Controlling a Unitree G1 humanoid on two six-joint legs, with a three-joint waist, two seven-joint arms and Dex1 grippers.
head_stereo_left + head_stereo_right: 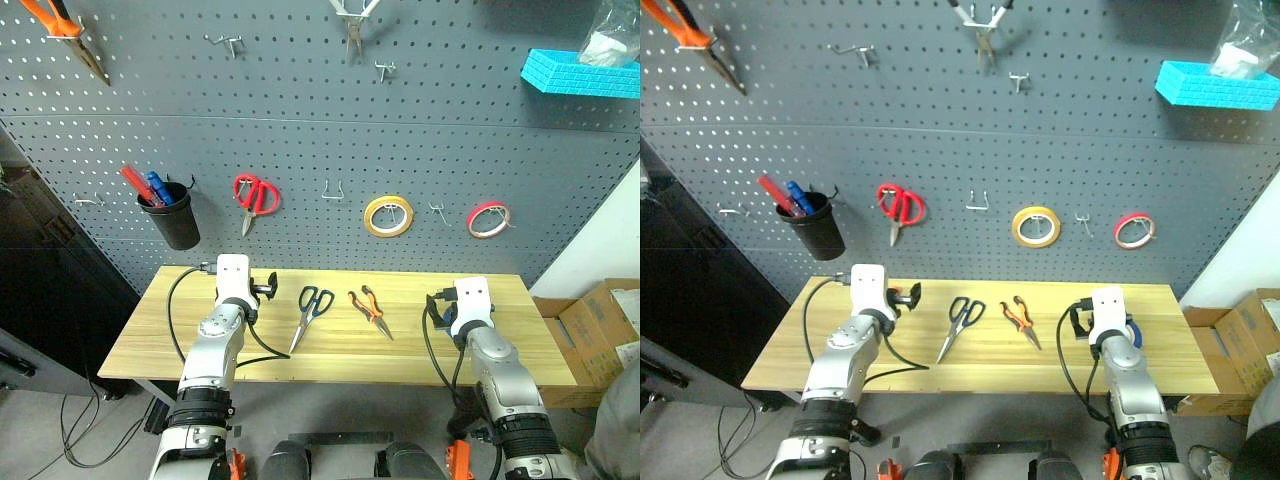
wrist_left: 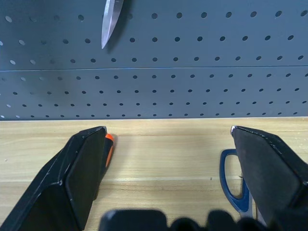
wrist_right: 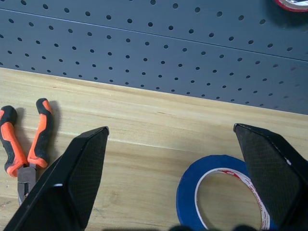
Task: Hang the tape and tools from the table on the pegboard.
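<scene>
Nothing hung yet — all 4 task items lying on the table, judging by how things sit now.

Pegboard [image 1: 420, 140]: already carrying a yellow roll [image 1: 388, 216], a red roll [image 1: 488, 219], red scissors [image 1: 255, 195] and a black cup [image 1: 172, 216] of pens, with a bare hook [image 1: 333, 190] between scissors and yellow roll, another between the 2 rolls, more higher up. Plenty of free places, it seems.

Table [image 1: 330, 352]: light wood top, carrying everything still to be moved.

Dark-handled scissors [image 1: 310, 312]: flat near the middle, handles at 12 o'clock, blades toward 7 o'clock.

Pliers [image 1: 368, 308]: just beside the scissors at 3 o'clock, orange-and-black handles away from the robot.

Blue tape [image 3: 219, 192]: flat on the wood, directly below the right gripper [image 3: 192, 178], between its spread fingers but not pinched.

Screwdriver [image 2: 109, 149]: only an orange-and-black tip peeking past the finger of the left gripper [image 2: 168, 178]; rest hidden.

Both grippers spread wide, holding nothing, hovering low over the table.

Left to do: 4 pick-ups and 4 hangings — likely starting with the tape.
</scene>
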